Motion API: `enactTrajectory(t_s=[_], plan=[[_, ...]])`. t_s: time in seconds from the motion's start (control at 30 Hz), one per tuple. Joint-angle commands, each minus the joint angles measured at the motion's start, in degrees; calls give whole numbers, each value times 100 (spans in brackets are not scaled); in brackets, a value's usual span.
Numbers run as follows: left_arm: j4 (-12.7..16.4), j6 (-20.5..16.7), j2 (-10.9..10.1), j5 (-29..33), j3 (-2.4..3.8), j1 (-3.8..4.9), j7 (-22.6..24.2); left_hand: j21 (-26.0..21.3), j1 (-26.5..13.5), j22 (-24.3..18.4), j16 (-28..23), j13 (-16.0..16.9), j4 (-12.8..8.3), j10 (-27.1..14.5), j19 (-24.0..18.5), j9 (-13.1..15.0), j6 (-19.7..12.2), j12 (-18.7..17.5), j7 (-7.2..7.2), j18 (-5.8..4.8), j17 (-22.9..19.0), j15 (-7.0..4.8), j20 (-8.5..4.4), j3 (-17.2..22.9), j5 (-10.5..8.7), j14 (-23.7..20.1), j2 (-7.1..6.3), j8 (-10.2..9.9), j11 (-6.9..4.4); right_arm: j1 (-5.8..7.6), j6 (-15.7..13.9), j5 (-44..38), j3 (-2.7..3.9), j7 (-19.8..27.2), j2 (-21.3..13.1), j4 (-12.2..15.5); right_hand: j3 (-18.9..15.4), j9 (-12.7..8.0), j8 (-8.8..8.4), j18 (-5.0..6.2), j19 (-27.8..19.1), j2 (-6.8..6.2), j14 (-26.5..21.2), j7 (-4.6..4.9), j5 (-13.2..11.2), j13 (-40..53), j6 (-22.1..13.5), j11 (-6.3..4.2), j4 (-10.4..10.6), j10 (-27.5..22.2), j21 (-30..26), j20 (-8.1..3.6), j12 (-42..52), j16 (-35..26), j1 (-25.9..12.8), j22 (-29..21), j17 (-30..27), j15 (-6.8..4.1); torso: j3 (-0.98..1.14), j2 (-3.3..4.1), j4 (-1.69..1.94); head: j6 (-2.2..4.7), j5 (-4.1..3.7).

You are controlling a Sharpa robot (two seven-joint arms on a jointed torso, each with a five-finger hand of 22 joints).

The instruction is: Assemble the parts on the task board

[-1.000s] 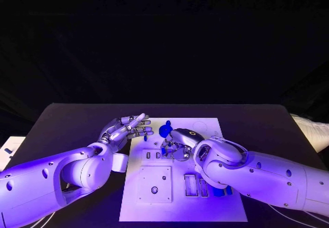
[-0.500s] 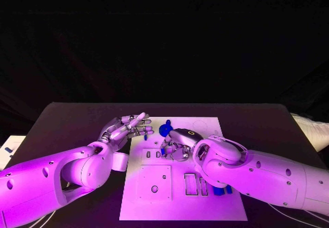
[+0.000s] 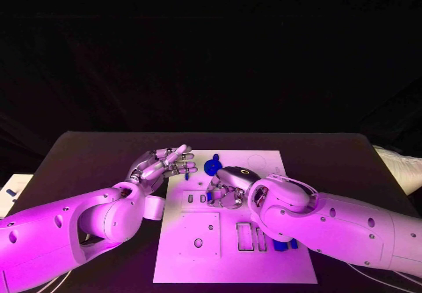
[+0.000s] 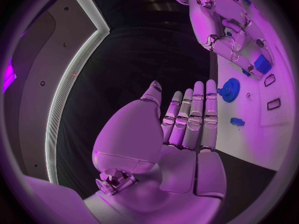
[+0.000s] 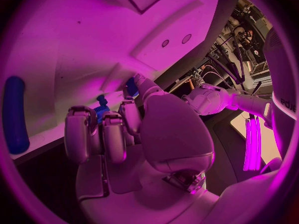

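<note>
A: Where's the board?
B: White board [image 3: 230,244] sits mid-bench [image 3: 88,152], long side running from 12 to 6 o'clock in the head view.

A: What's in its slots?
B: Near end, approx 5 o'clock on the board: two upright rectangular slots [image 3: 250,237], look hollow. Just right of them a blue piece [image 3: 280,246] pokes out from under the right forearm; can't tell if it stands in a recess. A square inset plate [image 3: 199,237] at 7 o'clock with a small oval hole. Two small slots [image 3: 195,198] mid-board, contents too small to tell.

A: Other parts?
B: Blue gear [image 3: 212,165] toward 12 o'clock on the board, lying on the surface; same gear in the left wrist view [image 4: 229,90]. A small blue block [image 4: 237,121] lies near it on the board, apart from the gear.

A: Right hand?
B: Right hand [image 3: 228,188] is down over mid-board, fingers curled. Right wrist view shows it [image 5: 118,134] with a small blue part [image 5: 101,109] at the fingertips, held above the board. Looks pinched, i.e. grasping that part. A long blue peg [image 5: 14,115] lies off to the side there, not touched.

A: Left hand?
B: Left hand [image 3: 164,165] hangs by the board's left edge, approx 10 o'clock, palm up-ish, fingers straight and side by side, released, nothing in it. Left wrist view confirms [image 4: 181,129]: flat palm, no part.

A: Anything off the board?
B: A white box-ish thing [image 3: 153,209] with blue marks, far left in the head view.
</note>
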Motion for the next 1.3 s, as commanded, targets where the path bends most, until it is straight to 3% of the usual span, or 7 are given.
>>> enactTrajectory(t_s=[0.03,0.2,0.47,0.87,1.0,1.17,1.3], plan=[[4,117,9,6,3,1,25,-29,12,-6,-38,-7,-36,44,31,-5,47,-20,5,65,7,19,4,10,15,34,56,-32,15,-60,357,-98,-54,-268,-11,-51,-18,-33,-30,9,-42,-57,515,24,-33,-136,-110,-102,55,73,-31,12,-47,-45,-67,137,1144,-6,-1,1,4,-2,0],[3,123,9,6,3,1,17,-34,18,-11,-49,-8,-48,45,33,-5,48,-25,6,65,10,20,5,11,14,36,63,-40,15,-61,256,-143,-57,-322,1,-55,-132,-96,-28,25,-97,-219,502,104,-46,-224,-391,-29,130,-4,-82,63,-210,-76,-228,56,1088,55,-1,2,-1,-6,3],[0,138,12,6,3,1,9,-34,18,-11,-49,-8,-48,45,33,-5,48,-25,6,65,10,20,5,11,14,36,63,-40,15,-67,101,-197,-61,-339,8,-47,-293,-151,-26,63,-209,-323,470,160,-67,-445,-699,27,228,-177,-184,118,-585,-152,-324,-108,954,105,-1,-1,4,-8,-3],[-32,166,19,6,2,0,-20,-29,26,-14,-46,-7,-69,59,59,-4,63,-26,-6,69,23,10,-1,12,15,75,77,-44,8,-118,-939,-302,-53,188,-158,268,-473,-165,-13,81,-258,-426,454,187,-15,-586,-863,53,321,-275,-245,144,-781,-197,-317,-190,887,129,5,-7,3,-3,11],[-60,186,18,-39,2,0,-111,155,4,53,105,-1,-109,193,422,1,168,-8,-68,78,182,-113,-113,-12,16,496,108,-42,-70,-102,-1191,-65,-16,703,-366,458,-645,-171,-18,85,-270,-497,453,209,-10,-560,-949,74,443,-249,-267,157,-704,-206,-342,-215,878,144,5,-13,-3,5,23],[-130,215,24,-253,1,0,-342,525,-32,222,402,27,-126,538,992,2,287,65,-148,68,529,-320,-335,-45,23,1184,132,-50,-209,29,-1220,484,38,1352,-715,695,-1057,-190,-16,123,-393,-519,435,270,-51,-624,-1160,133,725,-331,-389,199,-776,-251,-279,-399,819,194,7,-25,-18,28,29],[-192,232,26,-639,1,2,-776,980,22,462,790,62,-179,880,1475,4,379,129,-223,69,950,-519,-526,-7,23,1846,140,-54,-343,181,-1245,1004,68,1747,-1029,892,-1215,-182,-9,132,-413,-450,430,280,-98,-645,-1188,142,834,-365,-423,214,-780,-269,-109,-438,801,204,31,-52,-38,25,43]])
